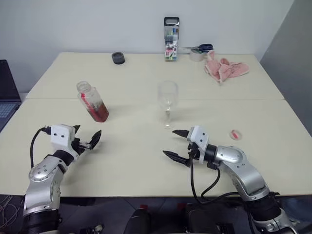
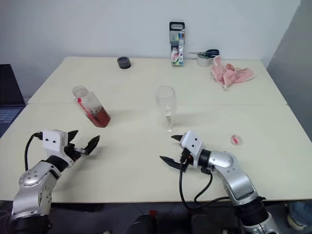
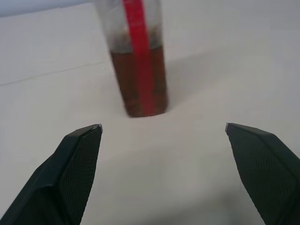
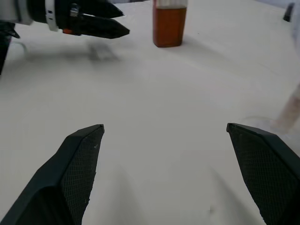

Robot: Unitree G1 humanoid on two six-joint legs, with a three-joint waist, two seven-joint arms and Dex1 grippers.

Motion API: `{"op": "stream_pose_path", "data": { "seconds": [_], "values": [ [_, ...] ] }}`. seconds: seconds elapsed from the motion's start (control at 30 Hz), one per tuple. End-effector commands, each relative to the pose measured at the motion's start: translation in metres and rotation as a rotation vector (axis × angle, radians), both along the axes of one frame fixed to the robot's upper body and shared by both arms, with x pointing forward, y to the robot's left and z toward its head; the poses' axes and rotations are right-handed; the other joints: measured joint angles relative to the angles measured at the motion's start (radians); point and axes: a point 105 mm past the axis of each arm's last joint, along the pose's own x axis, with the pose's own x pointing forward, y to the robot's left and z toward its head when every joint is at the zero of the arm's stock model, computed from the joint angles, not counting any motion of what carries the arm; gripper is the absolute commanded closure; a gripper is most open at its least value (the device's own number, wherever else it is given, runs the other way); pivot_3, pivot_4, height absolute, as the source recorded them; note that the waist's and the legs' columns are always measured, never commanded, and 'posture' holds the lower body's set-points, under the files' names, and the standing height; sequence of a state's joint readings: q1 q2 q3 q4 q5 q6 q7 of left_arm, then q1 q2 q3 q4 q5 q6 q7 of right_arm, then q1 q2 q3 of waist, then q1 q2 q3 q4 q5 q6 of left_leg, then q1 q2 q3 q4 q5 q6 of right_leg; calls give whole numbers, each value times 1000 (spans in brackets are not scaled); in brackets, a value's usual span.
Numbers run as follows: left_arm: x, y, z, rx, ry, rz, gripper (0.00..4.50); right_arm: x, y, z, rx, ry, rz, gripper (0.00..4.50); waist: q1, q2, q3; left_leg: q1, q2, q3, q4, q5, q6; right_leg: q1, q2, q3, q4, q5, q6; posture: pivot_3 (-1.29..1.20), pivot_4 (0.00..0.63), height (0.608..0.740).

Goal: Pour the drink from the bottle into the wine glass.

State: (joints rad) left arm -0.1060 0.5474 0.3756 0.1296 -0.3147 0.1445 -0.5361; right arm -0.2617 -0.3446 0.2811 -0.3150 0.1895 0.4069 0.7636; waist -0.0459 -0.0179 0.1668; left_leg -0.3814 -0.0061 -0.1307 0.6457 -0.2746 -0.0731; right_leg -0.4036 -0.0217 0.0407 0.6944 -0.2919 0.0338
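The bottle (image 1: 92,102) stands uncapped on the left half of the table, with the reddish-brown drink (image 3: 140,79) filling its lower part. My left gripper (image 1: 87,135) is open just in front of it, level, with nothing between its fingers. At mid-table the wine glass (image 1: 167,100) stands upright and its bowl looks clear. My right gripper (image 1: 169,142) is open and empty, low over the table in front of the glass. The right wrist view shows the bottle (image 4: 169,23), the left gripper (image 4: 93,23) and the glass's foot (image 4: 281,119).
A small pinkish-red cap (image 1: 236,134) lies on the table to the right of my right arm. Along the far edge are a black roll (image 1: 118,58), a tall marker case (image 1: 171,39), scissors with a tape roll (image 1: 200,50) and a pink cloth (image 1: 224,68). A laptop (image 1: 7,92) sits off the table's left side.
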Motion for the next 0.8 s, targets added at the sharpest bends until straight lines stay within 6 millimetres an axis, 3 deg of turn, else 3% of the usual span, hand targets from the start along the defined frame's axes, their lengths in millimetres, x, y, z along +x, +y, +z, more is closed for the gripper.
{"op": "stream_pose_path", "data": {
  "seconds": [0.03,0.8],
  "values": [
    [7,8,21,8,-67,14,0,-3,7,20,32,-41,33,35,4,0,0,0,0,0,0,0,0,0,0,0,0,0,0,0,150,740],
    [55,-3,50,44,-104,-76,0,7,5,36,41,-85,10,35,5,0,0,0,0,0,0,0,0,0,0,0,0,0,0,0,150,740]
  ]
}}
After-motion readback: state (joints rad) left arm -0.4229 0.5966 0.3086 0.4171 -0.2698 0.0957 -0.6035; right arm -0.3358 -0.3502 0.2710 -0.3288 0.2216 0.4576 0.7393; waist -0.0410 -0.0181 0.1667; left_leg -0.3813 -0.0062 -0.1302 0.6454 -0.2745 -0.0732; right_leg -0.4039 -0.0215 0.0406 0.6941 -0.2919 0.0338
